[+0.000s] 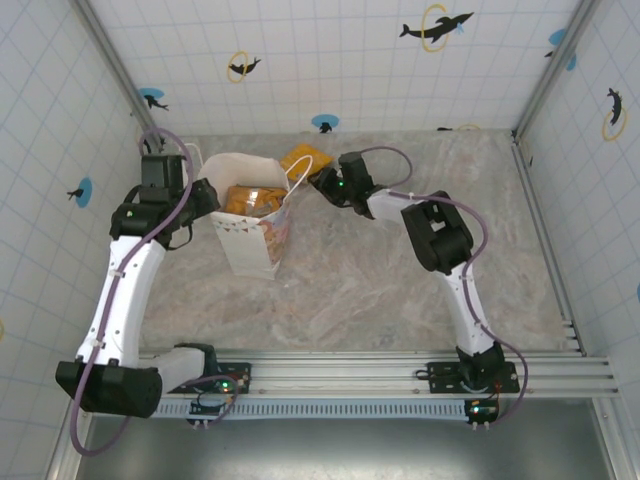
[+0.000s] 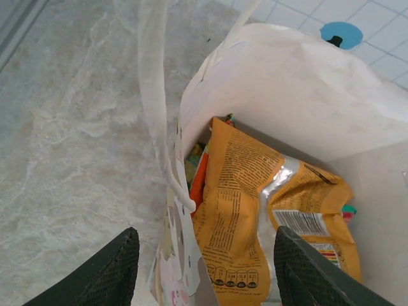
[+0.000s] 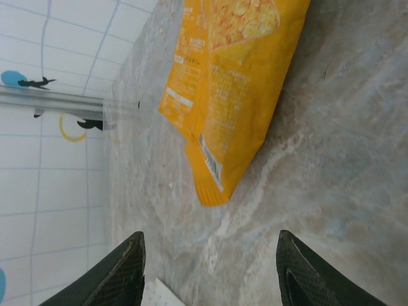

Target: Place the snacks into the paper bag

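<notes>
Starting closest to me: my left gripper (image 2: 204,277) sits at the bottom of the left wrist view with its two dark fingers wide apart, gripping nothing. The near wall of the white paper carrier bag (image 2: 299,95) stands between them, one finger outside and one over the opening, as far as I can tell. Just past that, inside the bag, an orange foil packet with black print and a silver back seam (image 2: 233,210) lies on top. Slivers of green, red and teal poke out around its edges, so I reckon most of the snacks are bagged.

My right gripper (image 3: 210,280) is spread open and empty too, low in the right wrist view. Ahead of it, toward the top of the frame, the flat orange-yellow snack packet (image 3: 223,83) lies on the grey marbled tabletop (image 3: 331,191), not touching my fingers. In the top view it's just behind the bag, upper middle of the frame.

Handling-wise, my guess is it's light, crinkly and slick, with some air inside, so squeezing the middle might make it squirt out. I'd pinch the flat crimped end nearest me. The bag's thin paper looks floppy and easy to tip.
</notes>
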{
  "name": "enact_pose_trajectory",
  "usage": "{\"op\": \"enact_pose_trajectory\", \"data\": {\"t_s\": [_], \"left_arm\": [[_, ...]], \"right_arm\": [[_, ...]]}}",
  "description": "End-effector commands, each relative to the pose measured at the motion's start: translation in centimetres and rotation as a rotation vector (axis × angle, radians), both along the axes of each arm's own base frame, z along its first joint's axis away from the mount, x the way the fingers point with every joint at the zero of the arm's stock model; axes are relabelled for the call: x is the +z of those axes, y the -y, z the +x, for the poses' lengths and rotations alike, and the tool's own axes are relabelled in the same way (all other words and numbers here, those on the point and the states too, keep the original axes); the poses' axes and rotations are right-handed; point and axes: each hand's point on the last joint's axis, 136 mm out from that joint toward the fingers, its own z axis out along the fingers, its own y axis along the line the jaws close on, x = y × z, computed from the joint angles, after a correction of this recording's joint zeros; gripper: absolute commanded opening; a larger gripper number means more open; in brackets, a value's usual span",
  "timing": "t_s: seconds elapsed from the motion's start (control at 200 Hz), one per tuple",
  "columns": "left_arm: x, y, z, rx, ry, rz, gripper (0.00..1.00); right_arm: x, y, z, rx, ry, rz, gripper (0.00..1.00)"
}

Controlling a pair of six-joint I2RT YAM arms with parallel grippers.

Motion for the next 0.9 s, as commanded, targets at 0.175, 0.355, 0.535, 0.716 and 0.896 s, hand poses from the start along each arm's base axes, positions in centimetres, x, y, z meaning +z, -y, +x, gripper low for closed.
{"op": "enact_pose_trajectory", "data": {"t_s": [0.175,0.355,0.535,0.716,0.896], "left_arm": [[0.7,0.3,0.6,0.01,0.027,-0.046,0.58],[0.6,0.4,0.8,0.006,0.026,-0.047,0.58],[0.5,0.5,1.0,0.0,0.027,-0.047,0.57],[0.7,0.3,1.1,0.002,0.035,-0.037,0.57],[0.7,0.2,1.2,0.0,0.034,-0.026,0.56]], "right_arm": [[-0.9,-1.6,2.3,-0.025,-0.014,0.103,0.55],[-2.1,-2.1,2.9,-0.038,-0.041,0.134,0.55],[-3.5,-2.6,3.5,-0.055,-0.062,0.156,0.53],[-4.8,-2.7,4.2,-0.082,-0.08,0.169,0.44],[-5.1,-2.4,4.7,-0.091,-0.065,0.148,0.21]]}}
